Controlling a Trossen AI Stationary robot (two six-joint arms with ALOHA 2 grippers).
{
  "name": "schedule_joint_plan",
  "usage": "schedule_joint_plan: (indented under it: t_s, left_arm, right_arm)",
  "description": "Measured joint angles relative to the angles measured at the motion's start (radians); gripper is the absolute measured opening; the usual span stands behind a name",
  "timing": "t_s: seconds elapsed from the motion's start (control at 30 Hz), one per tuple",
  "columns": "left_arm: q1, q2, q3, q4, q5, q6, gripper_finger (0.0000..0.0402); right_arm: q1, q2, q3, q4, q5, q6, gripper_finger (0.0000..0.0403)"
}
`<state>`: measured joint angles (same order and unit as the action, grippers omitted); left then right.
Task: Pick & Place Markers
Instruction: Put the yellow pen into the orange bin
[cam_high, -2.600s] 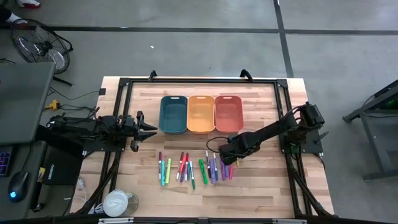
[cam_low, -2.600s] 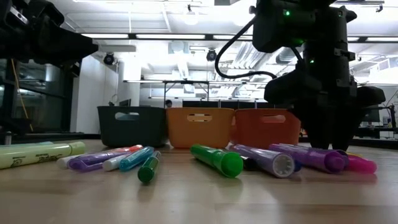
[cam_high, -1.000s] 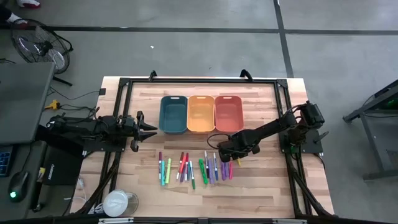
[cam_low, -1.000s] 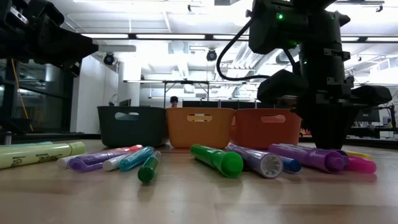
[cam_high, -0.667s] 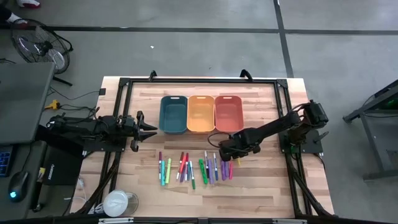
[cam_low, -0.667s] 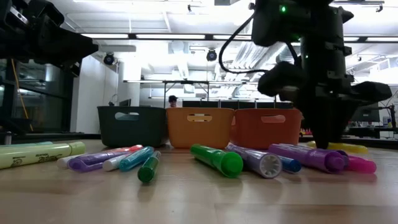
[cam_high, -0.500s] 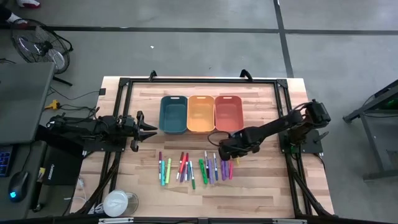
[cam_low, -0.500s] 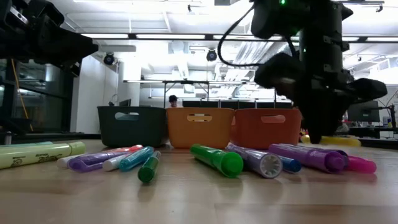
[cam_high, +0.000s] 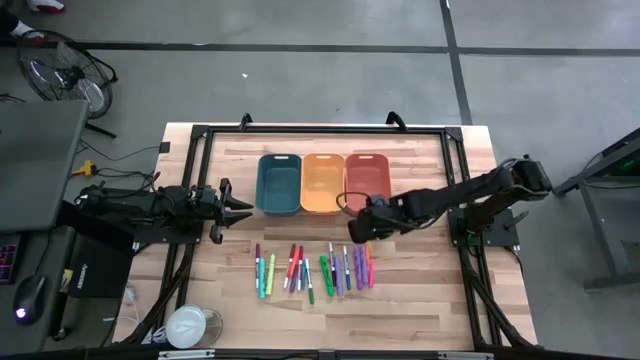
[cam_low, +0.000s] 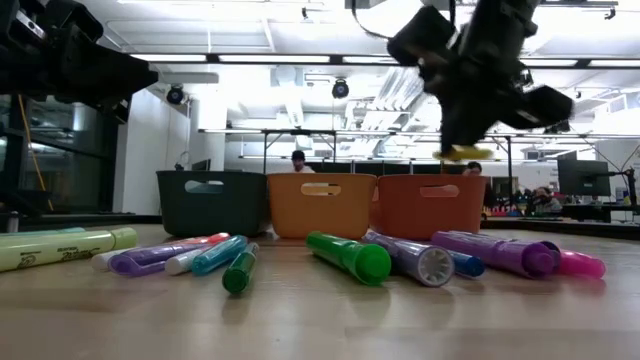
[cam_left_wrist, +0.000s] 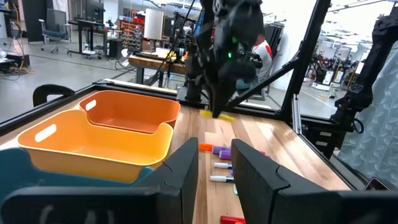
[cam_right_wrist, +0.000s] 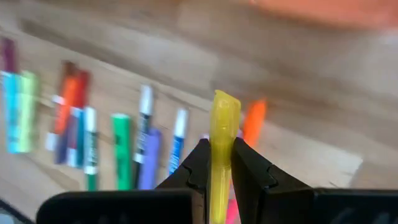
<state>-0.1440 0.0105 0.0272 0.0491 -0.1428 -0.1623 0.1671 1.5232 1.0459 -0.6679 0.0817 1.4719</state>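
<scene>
Right gripper (cam_right_wrist: 219, 163) clamped on a yellow marker (cam_right_wrist: 222, 140), pinched around mid-barrel so that both ends jut out past the fingertips, clear of the jaws for a clean drop. Lifted well off the table (cam_high: 420, 290), between the marker row and the bins, close to the front edge of the orange bin (cam_high: 367, 182); seen from table height, marker (cam_low: 462, 153) level with the bin rims, high enough to pass over them. Probably mid-carry toward a bin; which of the three is meant, impossible to say from here.

Remaining markers (cam_high: 312, 270) lying side by side on the wood in front of the bins, roughly parallel, barrels pointing toward the bins, so each can be pinched across its width. Teal bin (cam_high: 279, 183), yellow-orange bin (cam_high: 322, 182) and orange bin standing touching in a row at the back.

Left gripper (cam_high: 237, 209) parked at the table's left edge beside the teal bin, fingers (cam_left_wrist: 179, 171) partly apart, nothing between them.
</scene>
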Motion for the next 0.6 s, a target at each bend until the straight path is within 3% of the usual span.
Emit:
schedule_joint_plan:
  t_s: [0.23,0.6]
  left_arm:
    - [0.000,0.000,0.000,0.000,0.000,0.000,0.0094]
    - [0.000,0.000,0.000,0.000,0.000,0.000,0.0094]
  right_arm:
    - [-0.101,-0.013,0.074,-0.041,0.020,-0.122,0.0032]
    - [-0.312,-0.013,0.112,-0.047,-0.042,-0.307,0.0032]
